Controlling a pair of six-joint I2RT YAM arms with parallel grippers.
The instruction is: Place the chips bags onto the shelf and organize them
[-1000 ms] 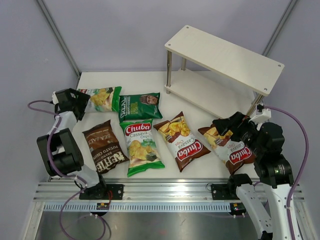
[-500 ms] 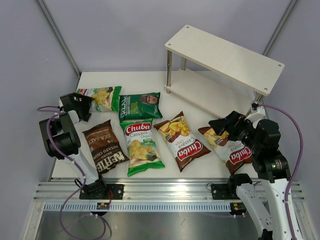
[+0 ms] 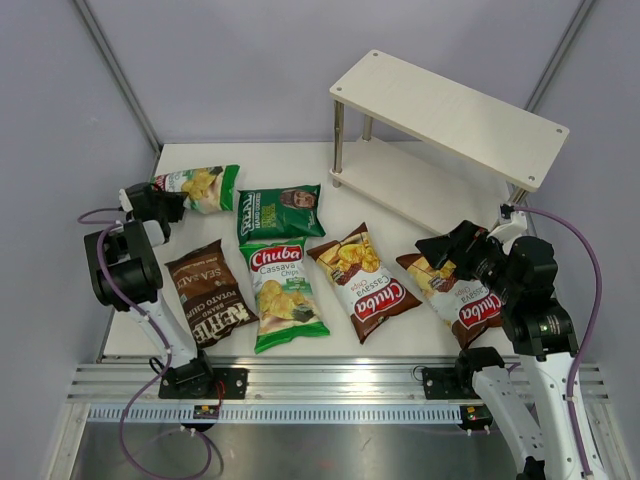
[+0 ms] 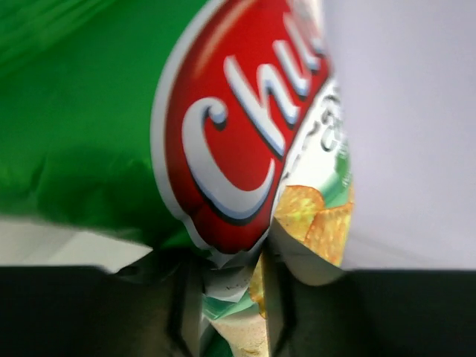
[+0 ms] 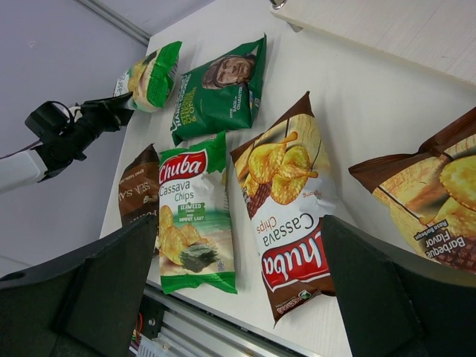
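Left gripper [image 3: 163, 204]: clenched on the long side of a green Chuba Cassava bag [image 3: 200, 186] at the far-left corner of the table [image 3: 290, 160]. Wrist view shows a fold of film beside the logo pinched between the two fingers [image 4: 182, 309]. The gripped side is raised and curled; I cannot tell whether the far side rests on the tabletop.

Right gripper [image 3: 448, 246]: jaws spread wide, holding nothing, poised over the right-hand brown-red Chuba bag [image 3: 472, 306].

Shelf [image 3: 450, 115]: far-right corner, both boards bare, well apart from the held bag (the whole table lies between).

Risks, as I judge them:
- The bite is only on a fold of film at the side, so slick film could slide out under swing.
- The bag will hang and fold from one side, and may drag across the dark green portrait bag [image 3: 280, 211] just beside it.
- The low gap between the boards could catch a drooping bag on a board edge or a post.
- A long carry toward the right arm brings a chance of crowding.

Materials:
- Bags are glossy film pillows, air-puffed, crinkly and light, with flat crimped ends.
- The dark brown Kettle bag [image 3: 208, 293] looks less glossy.
- Shelf boards are smooth, pale and rectangular, on thin metal posts.
- The tabletop is plain white and flat.
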